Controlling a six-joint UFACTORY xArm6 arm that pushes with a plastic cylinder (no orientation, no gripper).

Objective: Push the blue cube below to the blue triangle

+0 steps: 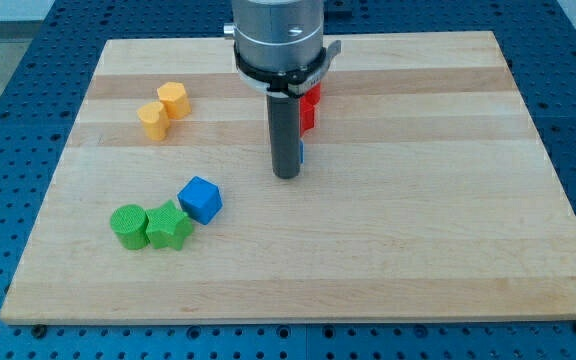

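The blue cube [200, 199] lies left of the board's middle, touching the green star block [169, 226]. My tip [286, 175] stands to the cube's right and a little above it, about a block's width of bare board between them. A thin blue sliver [301, 152] shows at the rod's right edge; this seems to be the blue triangle, almost wholly hidden behind the rod.
A green cylinder [127, 225] sits left of the green star. Two yellow blocks [152, 119] [173, 99] lie at the view's upper left. A red block [309, 106] is partly hidden behind the arm. The wooden board [448, 240] rests on a blue perforated table.
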